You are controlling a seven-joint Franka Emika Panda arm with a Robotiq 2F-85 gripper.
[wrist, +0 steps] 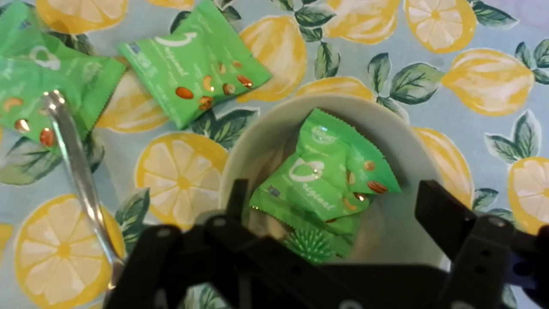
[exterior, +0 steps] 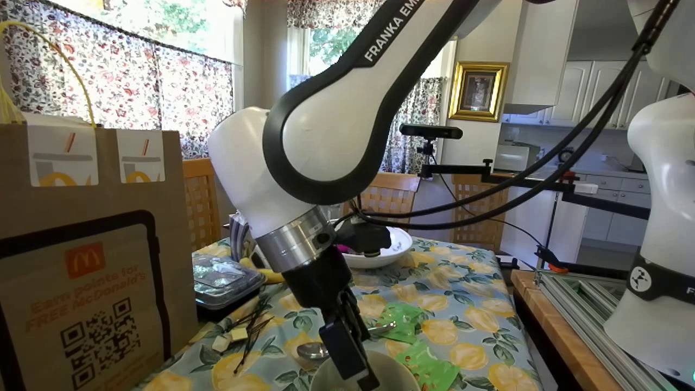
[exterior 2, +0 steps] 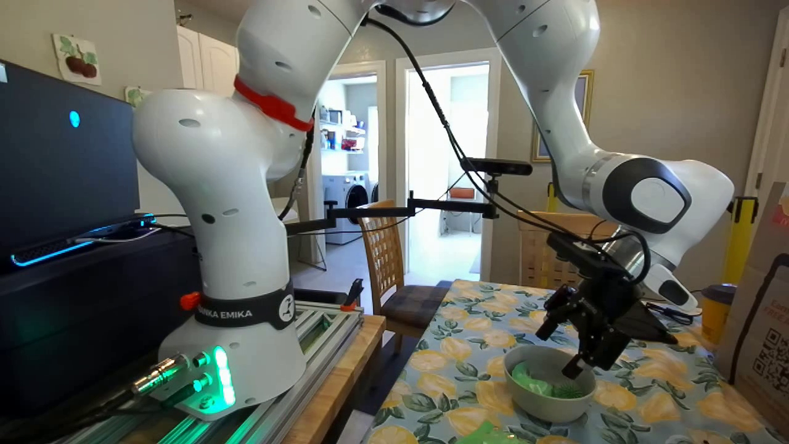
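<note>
My gripper is open and empty, tilted above a pale round bowl. In the wrist view its fingers stand wide apart on either side of the bowl's contents. In the bowl lie a crumpled green snack packet and a green spiky ball, partly hidden by the gripper. An exterior view shows the gripper with one fingertip at or just over the rim of the bowl; contact cannot be told. Two more green packets lie beside the bowl. A metal spoon rests with its handle on one packet.
A tall brown paper bag stands at the table's edge. A clear-lidded container, small pale blocks with dark thin strands, and a white bowl are on the lemon-print cloth. A yellow cup stands near the bag.
</note>
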